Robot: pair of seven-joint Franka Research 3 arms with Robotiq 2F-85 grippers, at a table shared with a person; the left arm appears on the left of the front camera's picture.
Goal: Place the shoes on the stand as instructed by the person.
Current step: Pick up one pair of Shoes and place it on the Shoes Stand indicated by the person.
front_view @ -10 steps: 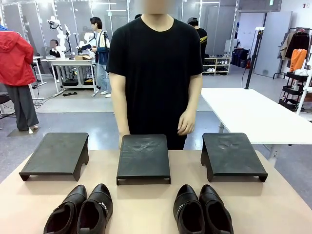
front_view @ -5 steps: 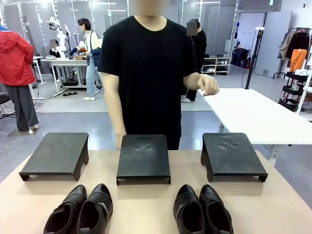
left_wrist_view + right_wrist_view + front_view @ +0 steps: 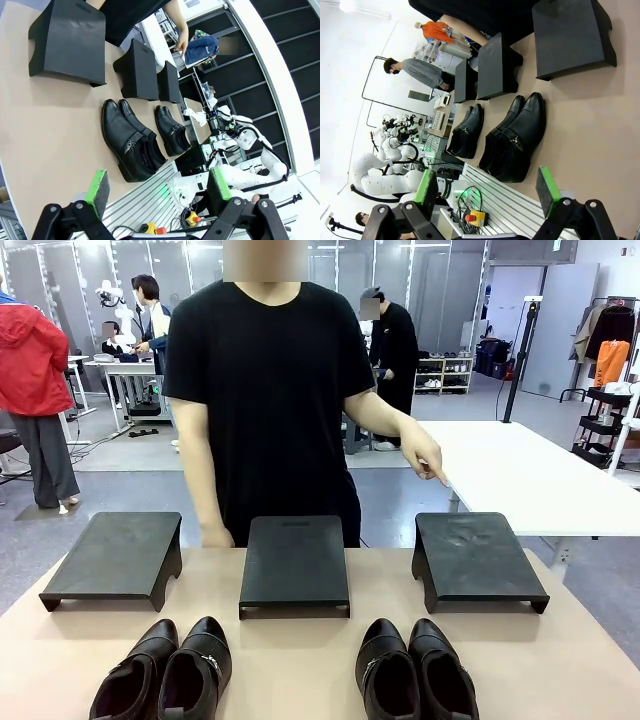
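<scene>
Two pairs of glossy black shoes lie at the near edge of the table: the left pair (image 3: 165, 675) with a strap and metal buckle, and the right pair (image 3: 415, 672). Beyond them stand three black stands: left (image 3: 115, 555), middle (image 3: 295, 562), right (image 3: 475, 558). The person (image 3: 270, 390) stands behind the middle stand, and their hand (image 3: 428, 462) points a finger down towards the right stand. My left gripper (image 3: 157, 185) hangs open, high above the table and back from the left pair (image 3: 132, 142). The right gripper (image 3: 487, 189) is open too, back from the right pair (image 3: 515, 140).
A white table (image 3: 520, 470) stands beyond the right stand. The tan tabletop (image 3: 300, 650) has bare room between the pairs and between shoes and stands. Other people and a workbench (image 3: 140, 370) are far behind. A metal frame with an emergency button (image 3: 476, 217) lies below the near edge.
The person has stepped towards picture left, lifted their hand from their side and stretched that arm out, finger now pointing down at the right stand. Shoes, stands and grippers have not moved.
</scene>
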